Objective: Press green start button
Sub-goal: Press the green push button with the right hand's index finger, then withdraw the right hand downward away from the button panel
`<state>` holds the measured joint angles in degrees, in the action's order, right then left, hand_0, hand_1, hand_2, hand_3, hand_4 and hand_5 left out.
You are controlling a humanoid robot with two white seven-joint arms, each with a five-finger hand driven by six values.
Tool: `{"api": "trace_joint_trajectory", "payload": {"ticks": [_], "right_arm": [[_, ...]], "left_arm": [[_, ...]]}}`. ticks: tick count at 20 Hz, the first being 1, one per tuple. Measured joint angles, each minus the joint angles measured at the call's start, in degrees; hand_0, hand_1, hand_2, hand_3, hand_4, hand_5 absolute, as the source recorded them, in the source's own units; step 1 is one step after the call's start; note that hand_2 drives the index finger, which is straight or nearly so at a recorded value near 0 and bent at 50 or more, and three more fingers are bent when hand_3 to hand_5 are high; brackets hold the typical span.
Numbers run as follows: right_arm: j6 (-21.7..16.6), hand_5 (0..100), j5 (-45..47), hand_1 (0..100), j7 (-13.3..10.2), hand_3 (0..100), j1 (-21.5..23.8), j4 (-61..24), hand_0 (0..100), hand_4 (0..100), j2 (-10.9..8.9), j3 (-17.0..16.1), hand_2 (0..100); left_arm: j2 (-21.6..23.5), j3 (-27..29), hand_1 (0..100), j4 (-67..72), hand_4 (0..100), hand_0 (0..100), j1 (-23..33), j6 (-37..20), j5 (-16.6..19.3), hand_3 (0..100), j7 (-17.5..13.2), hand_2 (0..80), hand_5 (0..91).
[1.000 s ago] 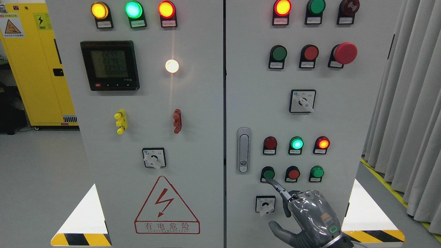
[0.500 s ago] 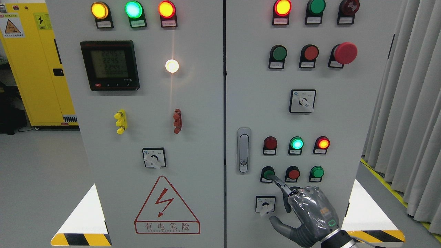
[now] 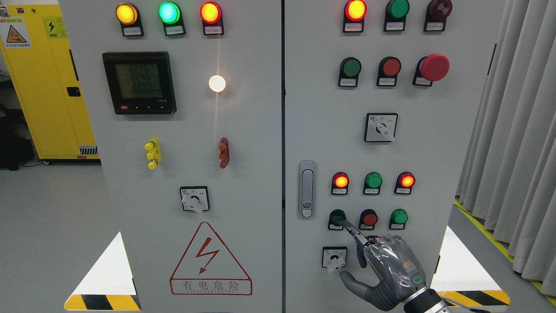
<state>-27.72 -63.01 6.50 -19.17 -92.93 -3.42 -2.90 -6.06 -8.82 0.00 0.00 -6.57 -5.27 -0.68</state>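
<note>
1. Control cabinet (image 3: 434, 143): grey, two doors side by side; the right door carries the working area, with a vertical door handle (image 3: 307, 189) near its left edge.
2. Green start button (image 3: 336, 217): lower part of the right door, leftmost in a row of three push buttons, just right of the handle's lower end. Beside it in the same row sit a red button (image 3: 369, 218) and a second green button (image 3: 398, 216).
3. Right robot hand (image 3: 386, 269): comes in from the bottom edge, right of the middle, below and to the right of the start button. Index finger (image 3: 352, 232) stretched up and to the left, its tip touching the face of the start button; the other fingers curled, thumb out to the left; nothing is grasped.
4. Indicator lamps above the button row: left red lamp (image 3: 340, 181) lit, middle green lamp (image 3: 373, 180) dark, right red lamp (image 3: 406, 180) lit.
5. Rotary selector switch (image 3: 334, 257): directly below the start button, just left of the hand's knuckles.
6. Left door: digital meter (image 3: 139, 82) in the upper part, high-voltage warning triangle (image 3: 210, 260) near the bottom edge.
</note>
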Motion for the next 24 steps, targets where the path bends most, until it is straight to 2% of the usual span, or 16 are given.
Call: {"api": "trace_joint_trajectory", "payload": {"ticks": [6,12,14,15,16,17,18,19,20,21,22,24], "right_arm": [[0.5,100,0.3,74,-0.3,85,0.4,-0.5,39,84,0.05,-0.2,0],[1.3,100,4.4,74,-0.5,85,2.8,-2.2,40,81,0.17,-0.2,0],[0.7,97,6.8,73,-0.5,81,3.8,-2.9,41,82,0.24,-0.1,0],[0.5,92,8.2,72,-0.6,80,4.1,-3.2,41,83,0.25,-0.1,1],[0.4,76,10.2,69,-0.5,80,4.5,-3.5,40,80,0.26,0.0,2],[0.2,76,12.9,68,0.1,79,4.9,-3.7,40,79,0.26,0.2,3],[0.2,62,15.8,66,1.3,67,5.4,-4.0,40,68,0.26,0.4,3],[0.1,47,18.8,63,2.9,50,5.9,-4.3,39,52,0.26,0.6,3],[0.1,42,22.0,62,4.6,44,6.5,-4.7,37,46,0.26,0.8,3],[0.1,33,25.7,60,6.6,34,7.1,-5.0,37,36,0.26,1.0,2],[0.1,9,29.2,51,8.3,11,7.6,-5.4,30,12,0.25,1.2,0],[1.4,0,36.1,45,11.1,3,9.0,-6.3,26,7,0.24,1.4,0]], "left_arm": [[0.0,0.0,56,0.0,0,12,0.0,0.0,0.0,0,0.0,0.0,0.0],[0.0,0.0,56,0.0,0,12,0.0,0.0,0.0,0,0.0,0.0,0.0],[0.0,0.0,56,0.0,0,12,0.0,0.0,0.0,0,0.0,0.0,0.0],[0.0,0.0,56,0.0,0,12,0.0,0.0,0.0,0,0.0,0.0,0.0],[0.0,0.0,56,0.0,0,12,0.0,0.0,0.0,0,0.0,0.0,0.0],[0.0,0.0,56,0.0,0,12,0.0,0.0,0.0,0,0.0,0.0,0.0],[0.0,0.0,56,0.0,0,12,0.0,0.0,0.0,0,0.0,0.0,0.0],[0.0,0.0,56,0.0,0,12,0.0,0.0,0.0,0,0.0,0.0,0.0],[0.0,0.0,56,0.0,0,12,0.0,0.0,0.0,0,0.0,0.0,0.0],[0.0,0.0,56,0.0,0,12,0.0,0.0,0.0,0,0.0,0.0,0.0],[0.0,0.0,56,0.0,0,12,0.0,0.0,0.0,0,0.0,0.0,0.0],[0.0,0.0,56,0.0,0,12,0.0,0.0,0.0,0,0.0,0.0,0.0]]}}
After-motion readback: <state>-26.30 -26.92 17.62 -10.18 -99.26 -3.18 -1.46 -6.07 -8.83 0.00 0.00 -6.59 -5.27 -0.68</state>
